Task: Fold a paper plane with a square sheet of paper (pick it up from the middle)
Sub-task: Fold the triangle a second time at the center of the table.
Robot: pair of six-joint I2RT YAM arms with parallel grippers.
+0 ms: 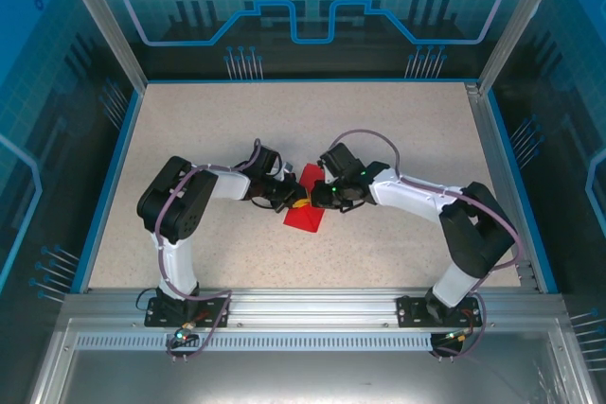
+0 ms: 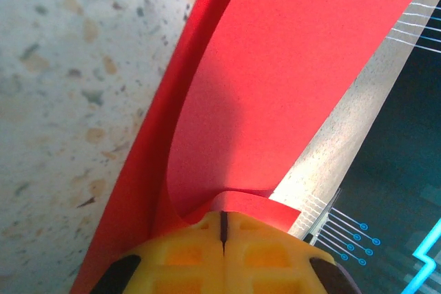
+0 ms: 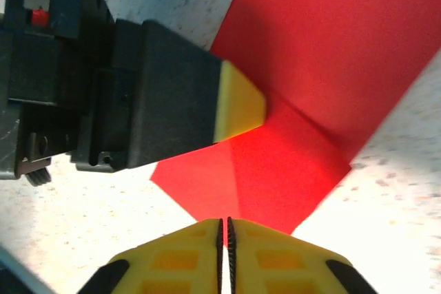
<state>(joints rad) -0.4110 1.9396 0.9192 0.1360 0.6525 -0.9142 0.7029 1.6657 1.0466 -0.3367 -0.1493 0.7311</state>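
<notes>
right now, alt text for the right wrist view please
Red paper lies on a speckled table, with a flap creased at its near corner. The yellow-tipped left end effector reaches in from the left onto the crease. The right end effector, yellow, is shut at the bottom, at the paper's point.

A pale speckled bench (image 1: 379, 130) edged in blue carries a red square sheet of paper (image 1: 301, 219), partly folded, near its middle.

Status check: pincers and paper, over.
Left pincer shut on paper, sheet curling up from it. Right pincer shut at paper's corner. Pincers crowd each other over the sheet.
</notes>
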